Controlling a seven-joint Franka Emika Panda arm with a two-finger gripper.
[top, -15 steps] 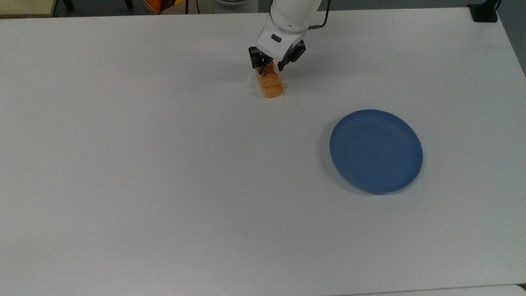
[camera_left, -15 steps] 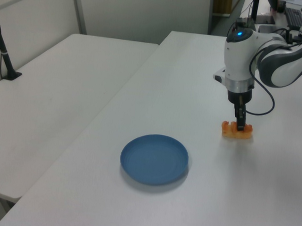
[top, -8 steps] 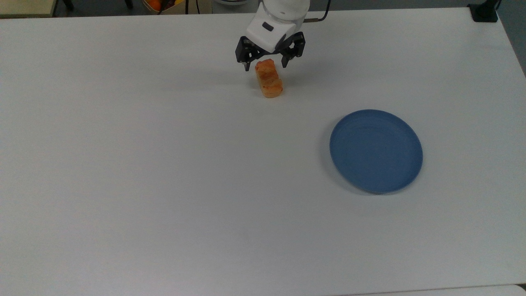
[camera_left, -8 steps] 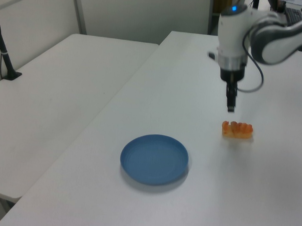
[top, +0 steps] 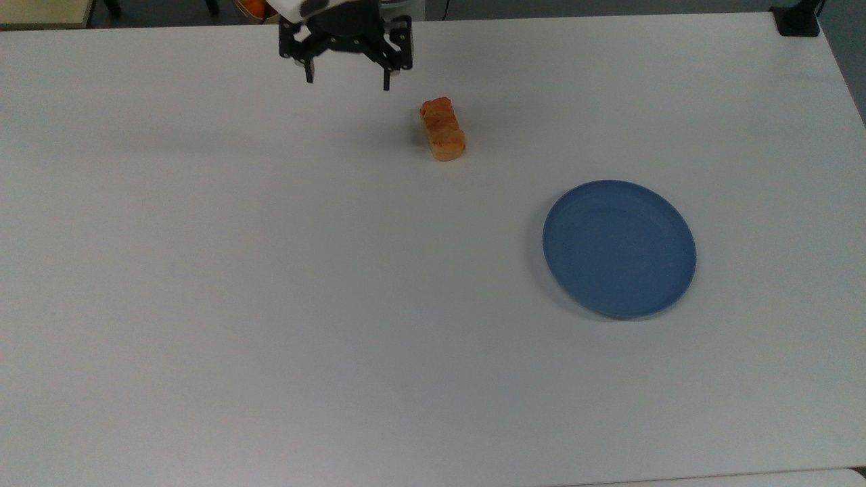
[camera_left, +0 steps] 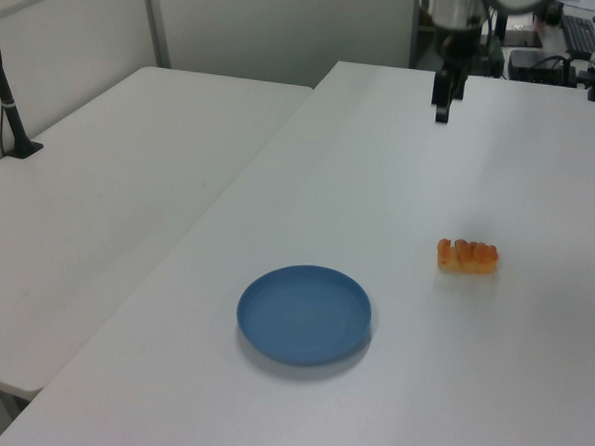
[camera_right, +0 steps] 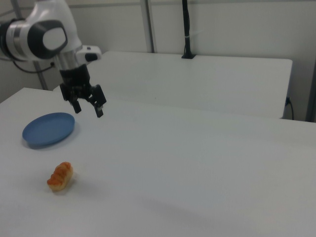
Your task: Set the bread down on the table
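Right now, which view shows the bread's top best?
The top view: the bread lies lengthwise, its ridged top facing the camera. The left view shows its long side; the right view shows one end, foreshortened.

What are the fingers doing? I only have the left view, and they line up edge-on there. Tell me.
Observer: In the top view the gripper is open, its fingers spread wide with nothing between them.
Operator: Give me its sideways offset from the bread.
Observer: It hangs toward the top view's left of the bread, near the table's upper edge.
Operator: Check the bread's hidden side.
Observer: The right view shows that side touching nothing; the blue plate lies apart.
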